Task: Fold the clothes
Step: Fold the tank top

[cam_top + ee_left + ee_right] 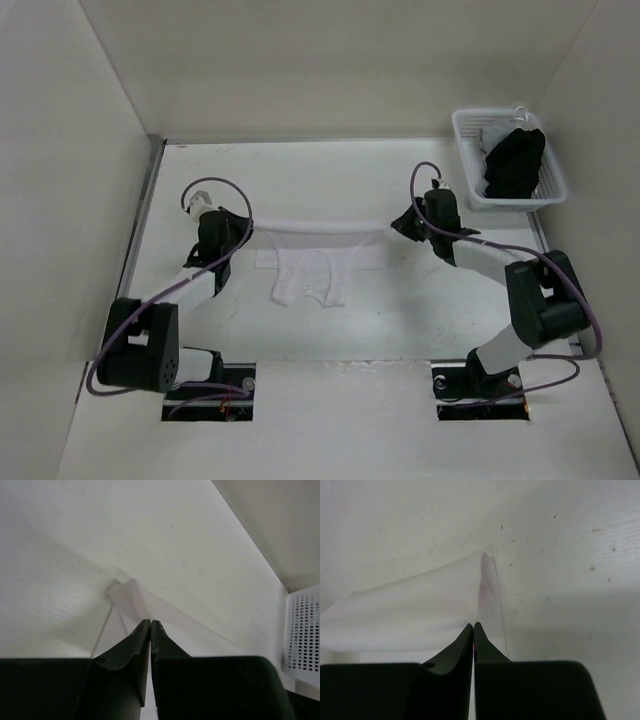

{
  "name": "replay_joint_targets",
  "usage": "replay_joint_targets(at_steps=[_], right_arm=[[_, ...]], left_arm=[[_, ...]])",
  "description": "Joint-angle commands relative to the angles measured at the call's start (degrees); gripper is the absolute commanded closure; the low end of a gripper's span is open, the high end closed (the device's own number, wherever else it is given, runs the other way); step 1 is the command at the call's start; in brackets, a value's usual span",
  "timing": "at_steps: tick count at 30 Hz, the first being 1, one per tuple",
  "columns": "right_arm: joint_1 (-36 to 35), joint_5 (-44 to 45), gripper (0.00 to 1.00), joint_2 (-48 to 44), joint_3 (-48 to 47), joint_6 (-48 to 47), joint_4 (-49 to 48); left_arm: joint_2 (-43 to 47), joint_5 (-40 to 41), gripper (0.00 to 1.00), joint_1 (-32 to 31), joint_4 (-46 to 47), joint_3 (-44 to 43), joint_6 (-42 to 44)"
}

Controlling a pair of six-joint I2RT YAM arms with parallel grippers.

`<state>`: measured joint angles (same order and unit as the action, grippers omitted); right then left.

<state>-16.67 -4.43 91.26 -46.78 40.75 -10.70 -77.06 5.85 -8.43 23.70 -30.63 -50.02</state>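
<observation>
Progress on the fold is judged to be at an early stage: the work piece is gripped and spread, but no finished, flat fold is visible.

Position of the work piece. The white garment lies near the middle of the table, between the two arms. Its far edge is raised and pulled into a nearly straight line from one arm to the other. The rest hangs from that line toward the arm bases. Its lower part appears to rest on the table, wrinkled and narrower than the stretched edge. Whether the hanging part is one layer or already doubled cannot be determined from the overhead view.

Gripper state. The left gripper is clenched on one end of the raised edge. Its wrist view shows the jaws pressed together with a thin white flap emerging just beyond the tips. The right gripper is clenched on the opposite end in the same manner, with a band of white fabric running away from its tips.

Surroundings. The basket at the far right corner holds a black garment. It is well apart from the work area.

Remaining work, as a judgement: carry the held edge over the resting part, lay it down squarely, release both ends, then make any further folds needed. Uneven tension between the two ends is likely to skew the crease.
</observation>
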Motion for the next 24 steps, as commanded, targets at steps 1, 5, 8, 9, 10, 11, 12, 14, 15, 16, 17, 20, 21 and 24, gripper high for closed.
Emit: replay_joint_targets(at_steps=[1,5,8,9,10,11,12,14,15,16,17,20,21,24], right_arm=[[-3.1,3.7,0.97,-7.0,4.8,1.0,-5.9],[-7.0,7.0,0.97,-12.8,11.3,1.8,-4.5],[-10.1,9.4,0.97,-15.0,14.6,2.8,-2.2],[-10.8,10.0,0.97,-15.1,15.3,3.1,-2.0],[-11.8,10.7,0.97,-15.2,16.2,3.5,-1.6],[-12.4,11.3,0.97,-14.9,17.2,4.0,-1.4],[-12.6,11.8,0.97,-14.2,17.9,4.6,-1.4],[-12.6,12.2,0.97,-13.0,19.0,6.0,-1.4],[-12.6,12.4,0.97,-12.2,19.7,6.9,-1.7],[-12.7,12.5,0.97,-12.1,19.8,7.1,-1.7],[-13.1,12.8,0.96,-12.2,19.8,7.4,-1.3],[-13.5,15.3,0.80,-13.7,20.0,8.3,0.0],[-13.5,15.6,0.73,-14.4,20.0,8.0,0.3],[-13.5,14.0,0.50,-15.9,19.0,4.9,0.9]], left_arm=[[7.5,0.0,0.97,-0.3,4.1,5.2,-0.8],[14.6,-1.9,0.97,0.1,1.5,10.5,-0.5],[16.7,-3.3,0.96,0.2,-0.1,13.2,-0.3],[16.8,-3.5,0.96,0.1,-0.1,14.4,-0.3],[16.8,-3.6,0.96,0.0,-0.1,15.3,-0.3],[16.6,-3.6,0.96,0.0,-0.1,16.2,-0.3],[16.4,-3.6,0.96,0.1,0.1,17.3,-0.4],[16.4,-3.6,0.95,0.4,-0.1,18.8,-0.8],[16.4,-3.3,0.95,0.5,-0.2,19.5,-1.0],[16.4,-3.4,0.95,0.6,-0.3,20.0,-1.3],[16.5,-3.5,0.93,0.7,-0.8,20.3,-1.6],[17.3,-3.9,0.83,1.1,-2.8,20.3,-1.6],[18.9,-4.0,0.78,1.3,-3.7,20.4,-1.3],[25.4,-3.0,0.75,2.5,-8.2,20.1,-1.0]])
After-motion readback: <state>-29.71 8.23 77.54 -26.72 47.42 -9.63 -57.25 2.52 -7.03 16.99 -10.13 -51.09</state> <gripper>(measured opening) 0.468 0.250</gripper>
